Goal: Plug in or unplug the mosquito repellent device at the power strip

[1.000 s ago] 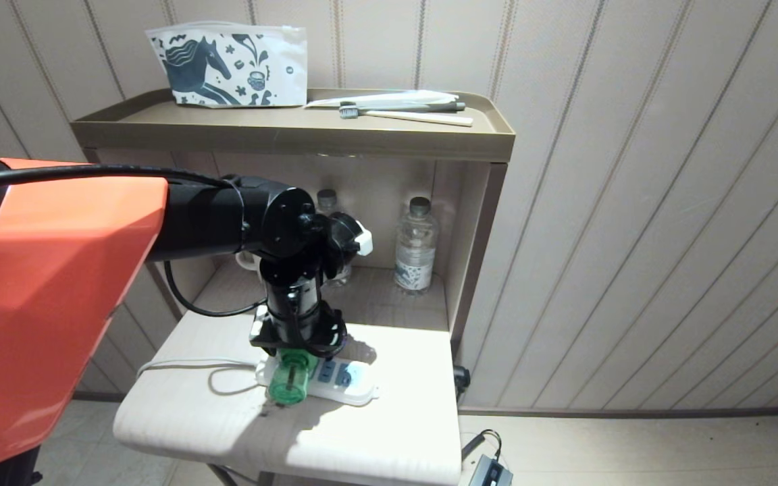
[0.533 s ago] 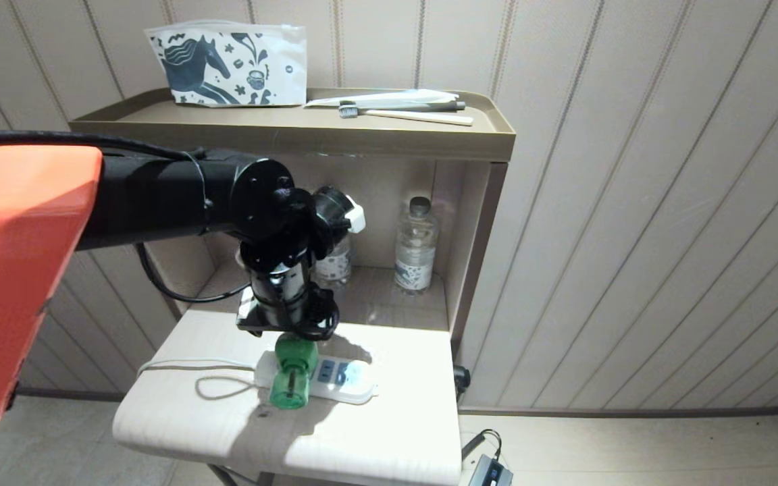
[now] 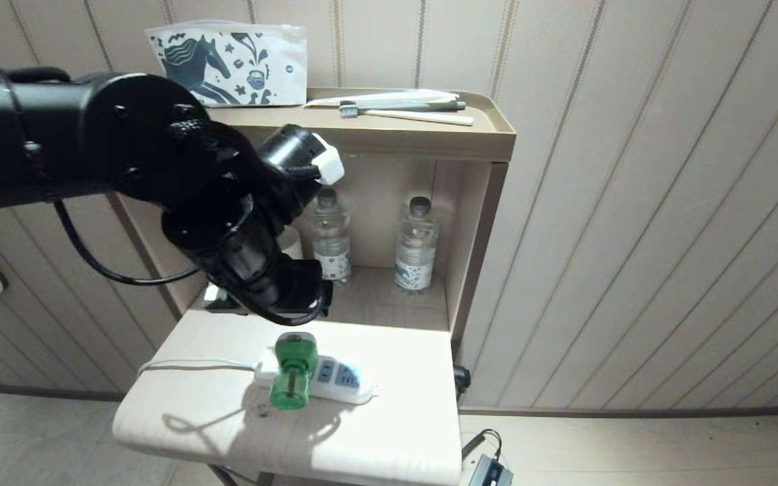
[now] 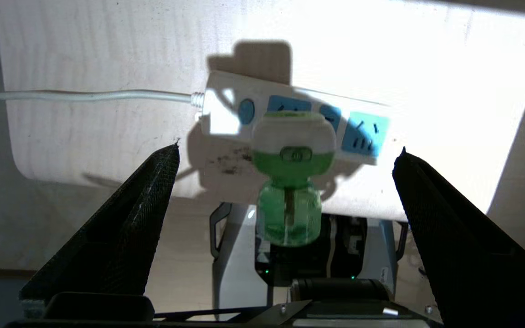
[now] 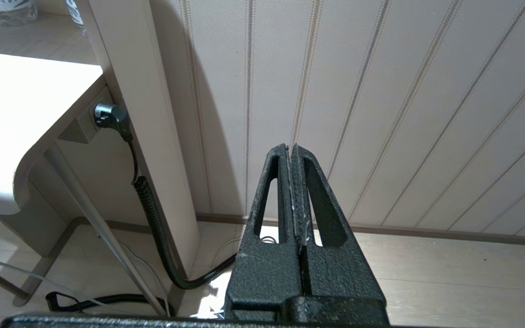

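Left claw (image 4: pixel 285 150), released and empty, hangs above the desk (image 3: pixel 389 432); below it the mosquito repellent device (image 3: pixel 292 371) sits plugged into the power strip (image 3: pixel 345 381). Right claw (image 5: pixel 293 193), clenched, is parked beside the desk. Judged stage: plugging done, so only arm withdrawal remains.

A small mosquito repellent device (image 3: pixel 292 370) with a rounded green-and-white head and a translucent green liquid bottle sits plugged into a long white power strip (image 3: pixel 335 382). The bottle points toward the near edge of the pale wooden desk (image 3: pixel 389 432). The strip lies flat, its light-blue sockets facing up and a round blue button just left of the device. Its white cord (image 3: pixel 186 364) trails left.
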You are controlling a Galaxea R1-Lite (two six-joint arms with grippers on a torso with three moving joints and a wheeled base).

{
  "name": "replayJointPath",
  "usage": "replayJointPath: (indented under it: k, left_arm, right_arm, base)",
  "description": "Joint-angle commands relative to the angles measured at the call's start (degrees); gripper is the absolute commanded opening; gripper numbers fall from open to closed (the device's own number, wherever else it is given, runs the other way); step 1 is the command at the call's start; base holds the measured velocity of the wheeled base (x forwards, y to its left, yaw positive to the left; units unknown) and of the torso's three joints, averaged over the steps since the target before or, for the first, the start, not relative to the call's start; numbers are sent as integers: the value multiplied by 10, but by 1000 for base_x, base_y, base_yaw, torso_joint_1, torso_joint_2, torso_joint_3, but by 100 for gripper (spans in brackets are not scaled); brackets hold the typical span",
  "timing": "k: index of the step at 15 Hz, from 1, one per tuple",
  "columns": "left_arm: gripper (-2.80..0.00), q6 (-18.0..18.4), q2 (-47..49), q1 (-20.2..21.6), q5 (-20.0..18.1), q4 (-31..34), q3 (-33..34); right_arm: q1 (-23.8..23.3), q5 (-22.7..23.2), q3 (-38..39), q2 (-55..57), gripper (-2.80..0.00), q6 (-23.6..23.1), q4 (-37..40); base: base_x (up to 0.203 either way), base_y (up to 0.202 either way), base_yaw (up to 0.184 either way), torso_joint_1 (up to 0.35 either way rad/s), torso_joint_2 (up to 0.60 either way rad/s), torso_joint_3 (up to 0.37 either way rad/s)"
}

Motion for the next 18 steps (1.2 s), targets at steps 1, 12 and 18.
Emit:
replayJointPath:
  k: [1, 12, 18]
  left_arm:
    - [0, 2, -85, -4, 1, -12, 54]
    - [-280, 191, -544, 266, -86, -273, 452]
    - [-280, 260, -764, 412, -136, -349, 675]
  right_arm:
    - [0, 0, 0, 0, -280, 0, 0]
    - [0, 0, 0, 0, -280, 0, 0]
    - [0, 0, 0, 0, -280, 0, 0]
  base:
    - [0, 0, 0, 0, 0, 0]
    - [0, 0, 0, 0, 0, 0]
    - [0, 0, 0, 0, 0, 0]
